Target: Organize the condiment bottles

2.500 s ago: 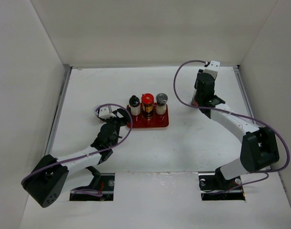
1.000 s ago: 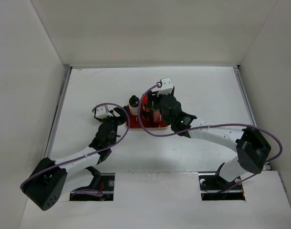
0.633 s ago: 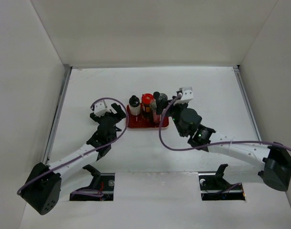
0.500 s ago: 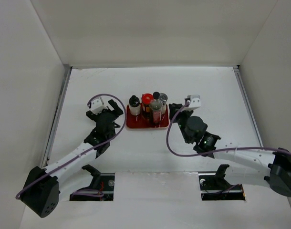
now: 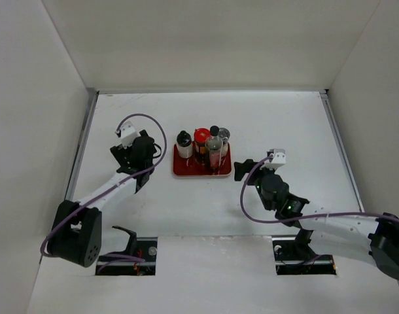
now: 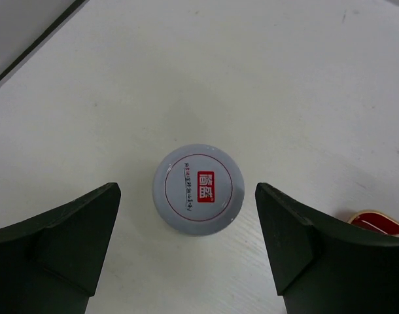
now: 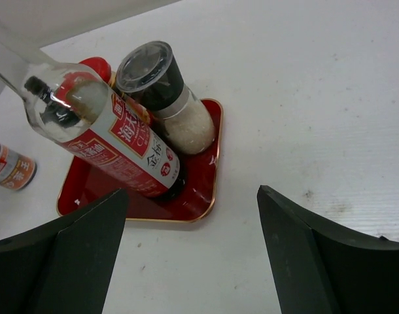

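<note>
On the red tray (image 5: pixel 190 171) stand a black-capped white bottle (image 5: pixel 184 144), a red-lidded jar (image 5: pixel 201 139), a tall clear black-capped bottle (image 5: pixel 214 145) and a grey-lidded jar (image 5: pixel 223 136). The right wrist view shows the tall bottle (image 7: pixel 101 134) and the grey-lidded jar (image 7: pixel 163 98) close up on the tray (image 7: pixel 198 186). My right gripper (image 5: pixel 244 170) (image 7: pixel 191 190) is open and empty, just off the tray's near right corner. My left gripper (image 5: pixel 135 157) (image 6: pixel 187 188) hangs open, left of the tray, straight above a pale-lidded jar (image 6: pixel 198 188) on the table. That jar is hidden in the top view.
White walls close the table on three sides. In the right wrist view a small orange-labelled jar (image 7: pixel 10 167) shows at the left edge, beyond the tray. A corner of the tray (image 6: pixel 376 219) shows in the left wrist view.
My right gripper has left the tall bottle on the tray and drawn back to the near right. My left gripper has moved left, away from the tray, and opened wider.
</note>
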You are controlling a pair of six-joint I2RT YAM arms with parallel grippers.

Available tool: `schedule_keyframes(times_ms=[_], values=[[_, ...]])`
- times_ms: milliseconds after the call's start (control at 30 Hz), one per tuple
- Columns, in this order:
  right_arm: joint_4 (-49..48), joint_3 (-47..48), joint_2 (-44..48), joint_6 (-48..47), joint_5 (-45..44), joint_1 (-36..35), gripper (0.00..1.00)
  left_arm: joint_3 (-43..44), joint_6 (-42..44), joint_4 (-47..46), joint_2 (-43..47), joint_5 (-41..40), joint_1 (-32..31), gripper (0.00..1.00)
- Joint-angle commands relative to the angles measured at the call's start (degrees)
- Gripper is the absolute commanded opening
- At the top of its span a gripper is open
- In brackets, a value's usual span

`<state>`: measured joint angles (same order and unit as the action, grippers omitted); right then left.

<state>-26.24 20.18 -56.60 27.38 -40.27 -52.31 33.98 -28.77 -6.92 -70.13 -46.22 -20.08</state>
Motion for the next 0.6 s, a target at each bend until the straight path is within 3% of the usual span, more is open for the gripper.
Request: schedule_keyframes(times_ms=[0,167,400,567], values=[[-4.3,-0.5,0.5,3.1,3.6,0.4,0.87,4.7,-0.4,-0.9,-2.8,4.3,2.4,0.84],[-5.9,-0.8,-1.2,4.3,6.6,0.6,0.88,7.3,-0.1,-2.1,-8.2,7.3,5.1,0.83],[-6.1,-1.5,-0.4,4.5,7.1,1.3,0.89,8.0,-0.2,-2.7,-12.4,6.8,5.3,0.7],[-6.1,-2.1,0.4,5.0,7.2,2.5,0.89,6.2,-0.5,-2.9,-10.7,7.0,4.7,0.47]])
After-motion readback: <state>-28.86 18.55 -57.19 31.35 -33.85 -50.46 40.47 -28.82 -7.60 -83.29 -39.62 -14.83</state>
